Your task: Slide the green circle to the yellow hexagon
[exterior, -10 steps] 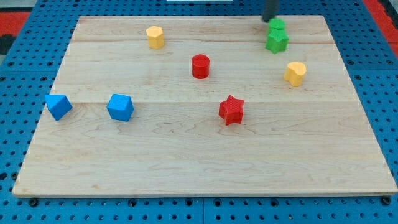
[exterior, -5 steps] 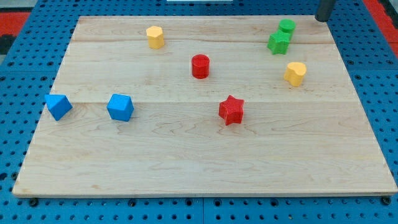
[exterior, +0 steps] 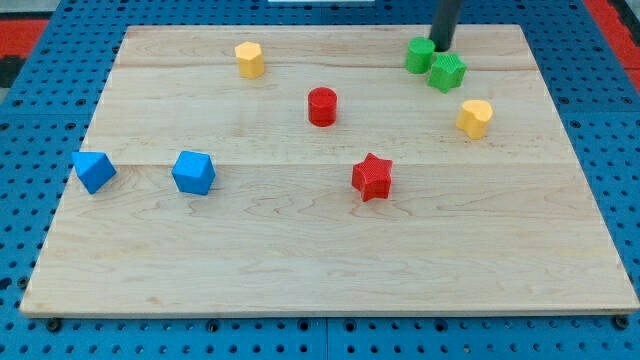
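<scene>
The green circle (exterior: 420,55) sits near the view's top right, touching the green star (exterior: 447,72) to its lower right. My tip (exterior: 441,47) stands right against the green circle's right side, just above the green star. One yellow hexagon-like block (exterior: 249,59) sits at the top, left of centre. A second yellow block (exterior: 475,117) sits below the green star at the right.
A red cylinder (exterior: 322,106) is near the board's middle, and a red star (exterior: 372,177) below it. Two blue blocks (exterior: 94,170) (exterior: 193,172) sit at the left. The wooden board (exterior: 320,270) lies on a blue pegboard.
My tip moved from the top right corner leftward to the green circle's right side. The green circle slid left and a little down, now at the green star's upper left.
</scene>
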